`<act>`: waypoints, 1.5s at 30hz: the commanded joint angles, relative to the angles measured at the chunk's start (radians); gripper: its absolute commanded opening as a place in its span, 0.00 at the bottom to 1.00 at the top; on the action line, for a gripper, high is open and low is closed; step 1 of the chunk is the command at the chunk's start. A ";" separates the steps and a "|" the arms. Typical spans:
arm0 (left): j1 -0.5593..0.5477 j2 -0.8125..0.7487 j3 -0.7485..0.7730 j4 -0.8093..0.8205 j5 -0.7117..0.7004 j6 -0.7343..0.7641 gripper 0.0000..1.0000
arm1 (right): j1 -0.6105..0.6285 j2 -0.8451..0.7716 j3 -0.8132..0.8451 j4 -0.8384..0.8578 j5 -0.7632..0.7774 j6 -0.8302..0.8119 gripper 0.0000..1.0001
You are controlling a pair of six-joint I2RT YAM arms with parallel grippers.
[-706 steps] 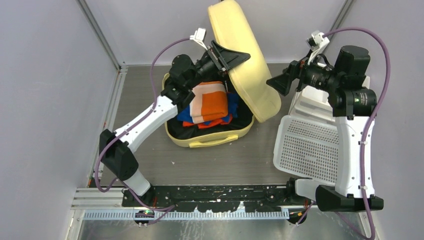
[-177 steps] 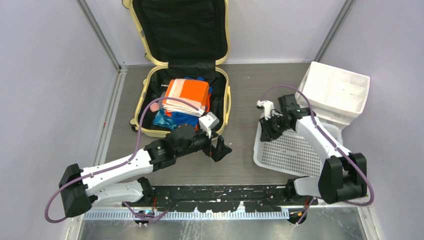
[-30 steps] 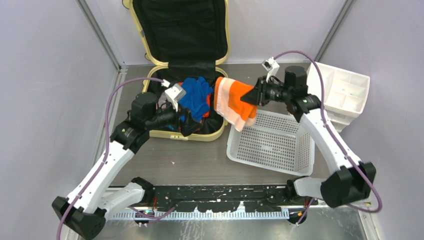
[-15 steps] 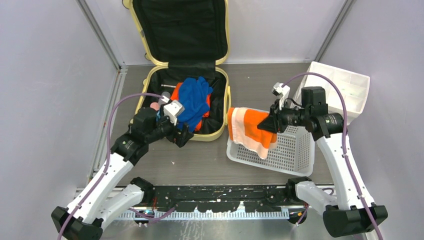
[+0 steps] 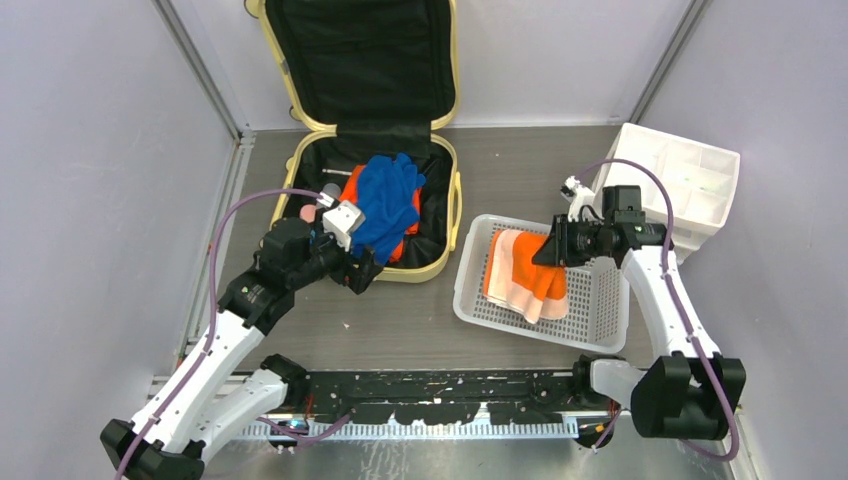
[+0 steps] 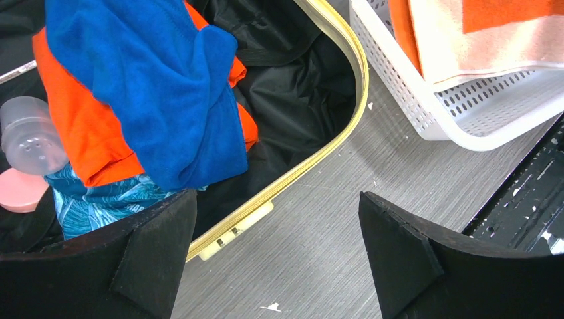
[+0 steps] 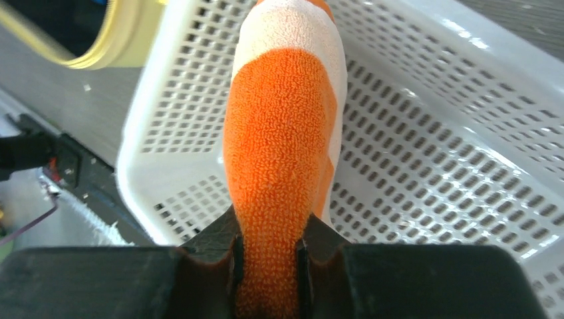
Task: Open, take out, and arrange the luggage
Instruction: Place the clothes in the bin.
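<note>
**Orange-and-white towel (image 5: 522, 275) now down in the basket (image 5: 590, 305), not yet let go**

Within the last sec the towel has gone from over the suitcase's right rim, across the basket's left wall, to inside the white perforated basket. It now lies folded on the left half of the mesh floor. R jaws are still clenched on it: the wrist view shows both fingers (image 7: 211, 240) pinching the orange fold, w/ the rest of the cloth running away over the mesh. So item no. 1 is as good as delivered; prob. only the release and a pull-back remain.

The luggage (image 5: 456, 210), a pale yellow hard-shell, sits on the tabletop (image 5: 400, 320) at far left-centre, just left of the basket. Its lid (image 5: 360, 60) is swung fully open and stands up toward the far wall, black lining showing. W/ the towel gone, a blue garment (image 5: 388, 205) is on top, over an orange garment (image 6: 86, 133) and a teal patterned cloth (image 6: 100, 203). A clear bottle (image 6: 30, 136) and a pink item (image 6: 16, 198) sit at the left side of the shell.

L jaws are spread wide, holding nothing, hovering over the middle of the suitcase's near rim after drawing back a bit toward the near edge. That looks staged for the next pick, likely the blue garment. A white compartment bin (image 5: 675, 185) stands at far right, beyond the basket; it may be meant for the small items, can't tell.
</note>
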 commanded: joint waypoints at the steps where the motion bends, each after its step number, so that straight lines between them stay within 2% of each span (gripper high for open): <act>1: 0.005 -0.002 -0.004 0.028 -0.005 0.017 0.93 | -0.003 0.045 0.011 0.076 0.174 0.022 0.15; 8: 0.005 -0.003 -0.005 0.028 -0.005 0.016 0.93 | -0.012 0.170 0.065 0.010 0.298 -0.055 0.44; 13: 0.005 -0.015 -0.004 0.026 -0.002 0.017 0.93 | -0.013 0.126 0.081 -0.031 0.466 -0.130 0.66; 16: 0.005 -0.023 -0.006 0.028 0.005 0.015 0.93 | -0.014 0.068 0.084 -0.026 0.555 -0.162 0.74; 21: 0.005 -0.036 -0.012 0.040 0.019 -0.005 0.97 | -0.018 -0.015 0.156 -0.085 0.666 -0.262 0.81; 24: 0.005 -0.020 -0.014 0.052 0.040 -0.038 1.00 | -0.018 -0.066 0.239 -0.148 0.561 -0.315 0.82; 26: 0.005 -0.002 -0.009 0.056 0.050 -0.079 1.00 | -0.018 -0.085 0.283 -0.180 0.412 -0.322 0.82; 31: 0.005 0.093 0.028 0.063 0.072 -0.190 1.00 | -0.018 -0.058 0.258 -0.150 -0.145 -0.287 0.83; 32: 0.005 0.116 0.044 0.054 0.043 -0.222 0.98 | -0.017 -0.049 0.232 -0.112 -0.246 -0.277 0.86; 33: 0.005 0.141 0.064 0.032 -0.001 -0.250 0.97 | -0.018 -0.041 0.202 -0.071 -0.329 -0.269 0.98; 34: 0.005 0.166 0.087 0.009 -0.037 -0.268 0.95 | -0.018 -0.037 0.158 -0.017 -0.404 -0.256 0.99; 36: 0.002 0.224 0.154 -0.036 -0.117 -0.291 0.90 | -0.019 -0.040 0.089 0.087 -0.443 -0.217 1.00; 38: -0.020 0.303 0.216 -0.087 -0.218 -0.275 0.87 | -0.020 -0.056 0.043 0.145 -0.386 -0.169 1.00; 42: -0.116 0.465 0.341 -0.160 -0.423 -0.147 0.89 | -0.021 -0.082 0.001 0.167 -0.279 -0.153 1.00; 45: -0.137 0.595 0.441 -0.199 -0.462 -0.023 0.93 | -0.021 -0.097 0.024 0.148 -0.230 -0.160 1.00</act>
